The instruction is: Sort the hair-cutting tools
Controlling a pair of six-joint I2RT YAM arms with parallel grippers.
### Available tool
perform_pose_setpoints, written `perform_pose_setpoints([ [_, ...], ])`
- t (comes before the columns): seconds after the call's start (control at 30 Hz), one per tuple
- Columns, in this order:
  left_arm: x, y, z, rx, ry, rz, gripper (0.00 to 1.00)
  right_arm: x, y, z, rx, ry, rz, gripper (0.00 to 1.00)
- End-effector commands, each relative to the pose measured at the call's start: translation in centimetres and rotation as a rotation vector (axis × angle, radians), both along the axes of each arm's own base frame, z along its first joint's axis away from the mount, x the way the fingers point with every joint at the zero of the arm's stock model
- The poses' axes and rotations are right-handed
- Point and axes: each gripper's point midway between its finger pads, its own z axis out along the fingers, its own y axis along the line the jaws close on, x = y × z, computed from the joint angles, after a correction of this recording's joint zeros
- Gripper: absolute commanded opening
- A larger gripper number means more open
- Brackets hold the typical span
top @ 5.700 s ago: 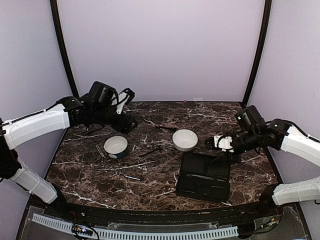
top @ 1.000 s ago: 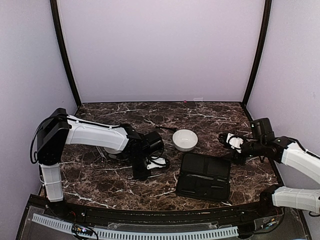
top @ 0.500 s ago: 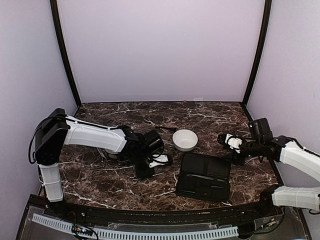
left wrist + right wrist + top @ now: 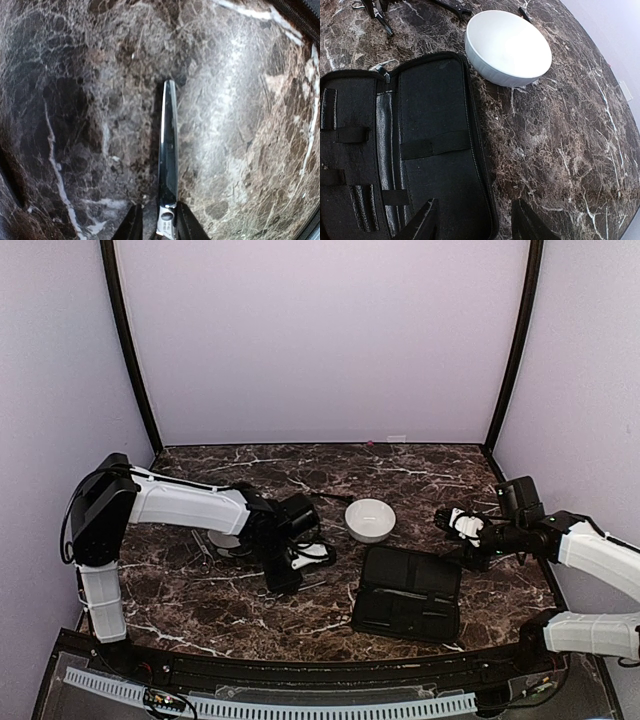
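Left hand (image 4: 157,226) low, right hand (image 4: 475,220) hovering; both parted.

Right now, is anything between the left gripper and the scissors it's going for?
Nothing visible. The left gripper is right over the scissors, with its open jaws on either side of the pivot. The blades lie flat on the table.

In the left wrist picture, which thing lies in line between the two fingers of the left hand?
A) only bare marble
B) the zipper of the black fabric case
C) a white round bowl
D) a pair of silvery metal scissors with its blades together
D: the silvery metal scissors reach straight out from between the fingers of the left hand, blades together, over the dark marble table.
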Motion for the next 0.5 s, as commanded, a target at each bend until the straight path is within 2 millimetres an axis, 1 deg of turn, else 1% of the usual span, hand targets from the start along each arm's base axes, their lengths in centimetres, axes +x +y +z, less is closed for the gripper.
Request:
perform_pose_setpoints([
  [0.0, -2.4, 2.8, -1.1, 0.114, 0.121, 0.022, 0.23, 0.7, 0.1, 1.2, 0.019, -0.037, -0.009, 0.49],
  [0.13, -2.5, 2.9, 0.2, 0.103, 0.117, 0.031, 0.29, 0.8, 0.0, 1.2, 0.013, -0.046, -0.016, 0.49],
  [0.23, -2.2, 2.9, 0.7, 0.089, 0.091, 0.038, 0.29, 0.9, -0.1, 1.2, 0.01, -0.047, -0.02, 0.49],
  [0.4, -1.5, 3.6, -0.6, 0.143, 0.058, 0.053, 0.25, 0.9, -0.1, 1.3, 0.011, -0.055, -0.021, 0.49],
  [0.47, -1.4, 3.7, -1.0, 0.148, 0.056, 0.056, 0.23, 0.9, -0.1, 1.3, 0.01, -0.053, -0.02, 0.49],
])
